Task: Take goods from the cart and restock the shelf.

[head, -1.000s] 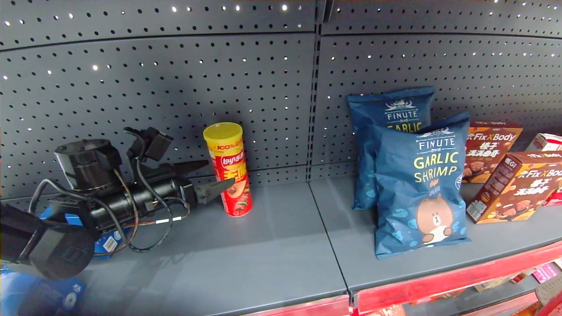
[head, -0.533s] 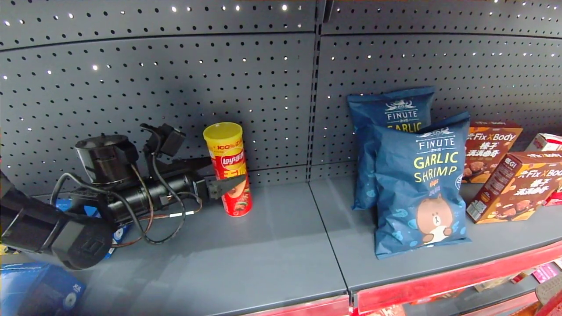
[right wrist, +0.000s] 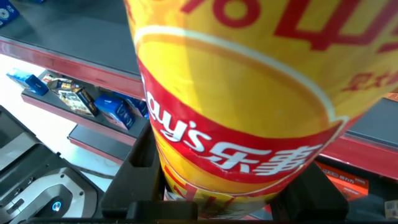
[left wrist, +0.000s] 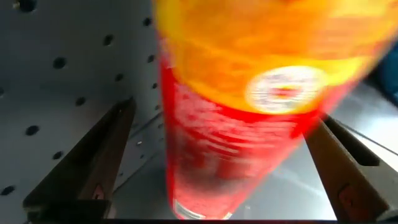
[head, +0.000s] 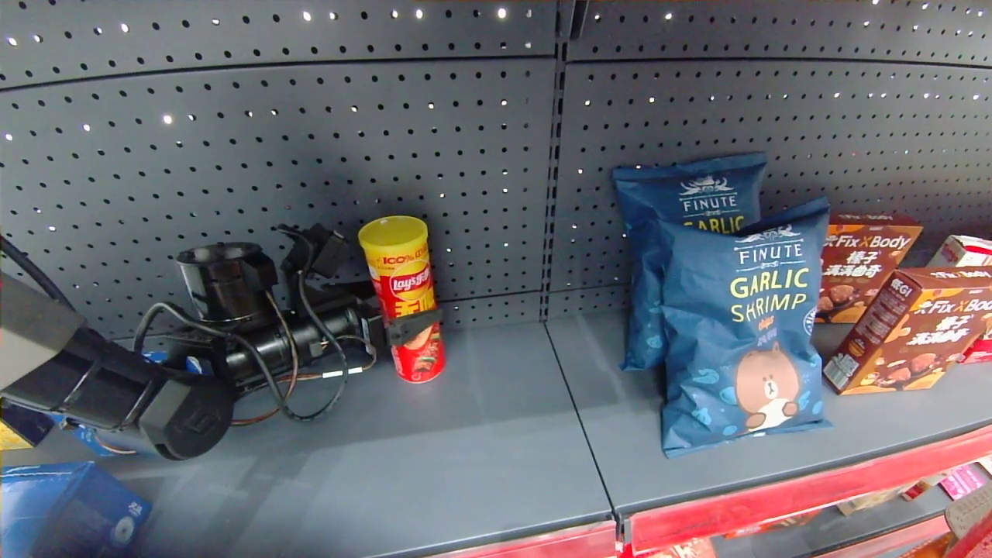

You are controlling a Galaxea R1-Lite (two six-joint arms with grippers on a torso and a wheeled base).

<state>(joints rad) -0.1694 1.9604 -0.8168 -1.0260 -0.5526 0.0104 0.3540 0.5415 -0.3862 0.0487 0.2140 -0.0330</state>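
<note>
Grey metal shelf with dark perforated back panel behind it. Well off to the right of the left jaws: two blue snack bags, front one leaning on rear one, both upright against the panel. Further right, brown cardboard boxes. Blue carton at the shelf's front left corner, behind and below the left arm.

Red cylindrical chip can with yellow lid stands upright on the shelf near the back panel, sitting between the left jaws. Left gripper comes in level from the left at about mid-height of the can. Jaws are spread, one finger in front of the can, the other behind it. In the left wrist view the can fills the space between the two dark fingers. There is a visible gap on one side; on the other side, cannot tell whether it touches. Lid end sits nearest the wrist camera.

Right gripper jaws pinch a second red-and-yellow chip can, dark fingers pressed on both sides of its lower body, with the can running up past the wrist camera. Red shelf edges lie past the jaws.
</note>
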